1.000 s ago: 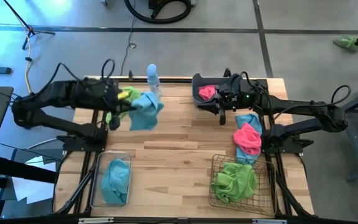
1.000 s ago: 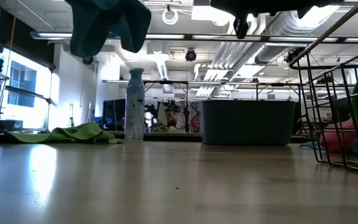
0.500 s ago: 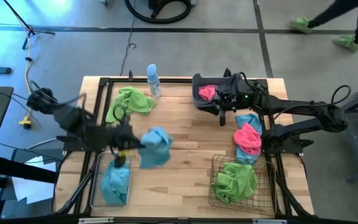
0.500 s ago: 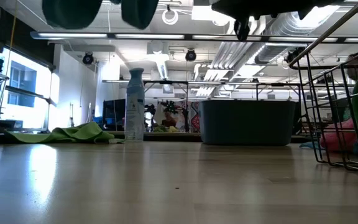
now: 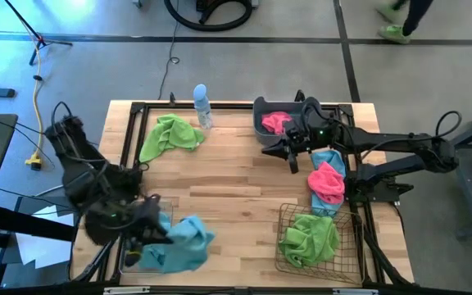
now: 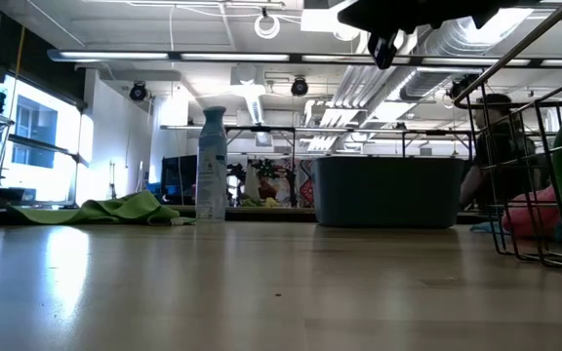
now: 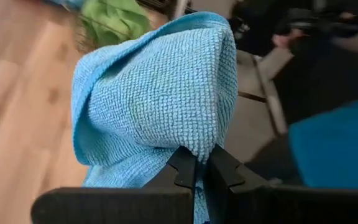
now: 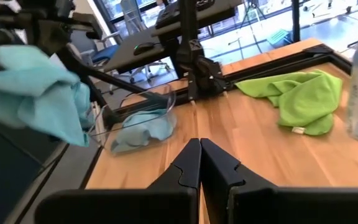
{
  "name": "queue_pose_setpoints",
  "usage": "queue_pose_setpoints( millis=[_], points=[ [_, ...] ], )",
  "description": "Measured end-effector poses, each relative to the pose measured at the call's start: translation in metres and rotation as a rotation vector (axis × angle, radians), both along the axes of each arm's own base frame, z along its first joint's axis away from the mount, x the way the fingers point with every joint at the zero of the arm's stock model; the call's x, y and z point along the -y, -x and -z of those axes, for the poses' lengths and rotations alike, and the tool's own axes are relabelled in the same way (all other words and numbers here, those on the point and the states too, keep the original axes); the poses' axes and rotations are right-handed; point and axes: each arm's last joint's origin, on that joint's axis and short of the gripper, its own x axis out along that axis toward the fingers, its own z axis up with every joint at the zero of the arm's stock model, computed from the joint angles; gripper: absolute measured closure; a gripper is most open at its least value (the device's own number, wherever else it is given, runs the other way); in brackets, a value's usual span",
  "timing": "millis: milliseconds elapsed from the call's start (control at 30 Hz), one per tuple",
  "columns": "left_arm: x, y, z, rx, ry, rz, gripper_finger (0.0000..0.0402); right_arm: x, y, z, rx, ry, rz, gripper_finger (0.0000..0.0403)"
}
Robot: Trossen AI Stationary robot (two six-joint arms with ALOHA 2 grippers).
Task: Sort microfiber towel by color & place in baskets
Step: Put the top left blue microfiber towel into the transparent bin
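My left gripper [image 5: 144,239] is shut on a teal-blue towel [image 5: 183,243] and sits over the clear bin [image 5: 131,215] at the table's near left corner. Another teal-blue towel [image 8: 143,127] lies in that bin. My right gripper [image 5: 293,157] is shut on nothing and hovers near the grey-blue tub [image 5: 258,106], which holds a pink towel [image 5: 274,122]. A lime green towel [image 5: 170,135] lies flat at the far left. A pink towel [image 5: 327,182] rests on a teal-blue one [image 5: 328,157] at the right. The wire basket [image 5: 287,215] holds a green towel [image 5: 310,236]. My left gripper pinches a bunched fold of the teal-blue towel [image 7: 194,146] between its two fingers. The cloth bulges out past the fingertips [image 7: 185,163]. The towel [image 8: 37,93] is lifted clear and hangs slack in the air beside and above the clear bin [image 8: 107,118].
A small clear bottle with a blue top [image 5: 201,102] stands at the far edge, beside the green towel. The middle of the wooden table [image 5: 236,188] is bare. A person [image 5: 404,15] walks on the floor beyond the far edge.
My left gripper has swung from above the lime green towel at the far left toward the table's near edge, carrying the teal-blue towel with it, and now sits over the clear bin. The towel has stayed lifted. A person has walked across the floor behind the table.
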Motion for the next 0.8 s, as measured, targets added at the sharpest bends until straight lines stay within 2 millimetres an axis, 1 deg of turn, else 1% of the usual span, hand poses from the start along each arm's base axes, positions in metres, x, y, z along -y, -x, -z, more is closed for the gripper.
queue_pose_setpoints(
  millis=[67,167,233,333,467,633,700,800],
  points=[
    [0.001,0.014,0.0,-0.043,0.027,0.012,0.0401,-0.004,-0.001,0.0,-0.001,0.001,-0.011,0.0402],
    [0.001,0.036,0.005,-0.141,0.024,0.022,0.0401,-0.008,-0.001,0.0,-0.002,-0.002,-0.027,0.0402],
    [-0.001,0.048,0.009,-0.192,-0.008,0.034,0.0401,-0.011,-0.002,0.0,-0.004,-0.008,-0.029,0.0402],
    [-0.002,0.059,0.015,-0.262,-0.078,0.075,0.0401,-0.014,-0.002,0.0,-0.008,-0.012,0.0,0.0402],
    [-0.007,0.068,0.021,-0.353,-0.161,0.133,0.0401,-0.017,-0.003,0.0,-0.01,0.007,0.061,0.0402],
    [-0.015,0.075,0.027,-0.448,-0.299,0.214,0.0401,-0.018,-0.004,0.0,-0.012,0.019,0.105,0.0402],
    [-0.019,0.074,0.028,-0.446,-0.355,0.229,0.0401,-0.017,-0.004,0.0,-0.013,0.009,0.112,0.0402],
    [-0.023,0.068,0.03,-0.454,-0.417,0.252,0.0401,-0.017,-0.004,0.0,-0.014,-0.001,0.133,0.0402]
  ],
)
